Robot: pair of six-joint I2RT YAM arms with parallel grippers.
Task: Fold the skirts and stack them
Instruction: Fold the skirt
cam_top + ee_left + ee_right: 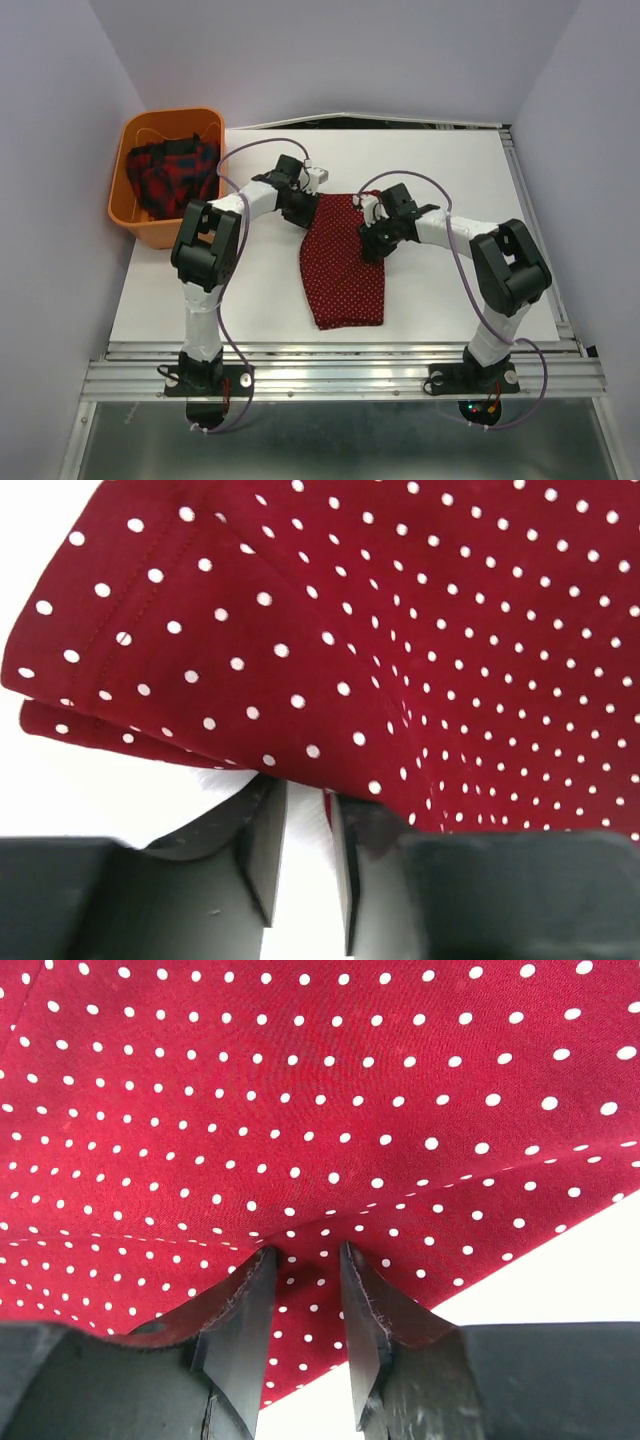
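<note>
right claw [306, 1255]: opening on the polka-dot skirt [320, 1110]. Cloth sits between my two fingers and creases fan out from there.
left claw [305, 798]: jaws close together at the skirt's doubled hem. Only white shows in the gap, so I can't tell whether I hold cloth or just sit under the edge.
claw positions: both on the skirt in the top view, left at the far-left corner, right partway down the right side.
polka-dot skirt: lies lengthwise mid-table [200, 300], a narrow strip, near hem flat close to my bases. Looks folded once along its length, my guess.
plaid skirt [172, 175]: bunched in the orange basket [135, 225] at far left, well apart from both arms.
step in hand: probably letting go of the cloth just after laying it down.
do it well: on the next fold, make sure the left pinch takes both layers before lifting. Raise both corners level. Move both arms toward me at the same pace so the fold line runs straight across. Hold the cloth lightly taut between my claws, not stretched. Lay corners on corners and let go only once the cloth rests.
risk: if only the right side holds, the fold goes skewed. Thin soft cloth can slip from a tip pinch.
left to do: the next fold, then take out the plaid skirt, fold it, stack.
</note>
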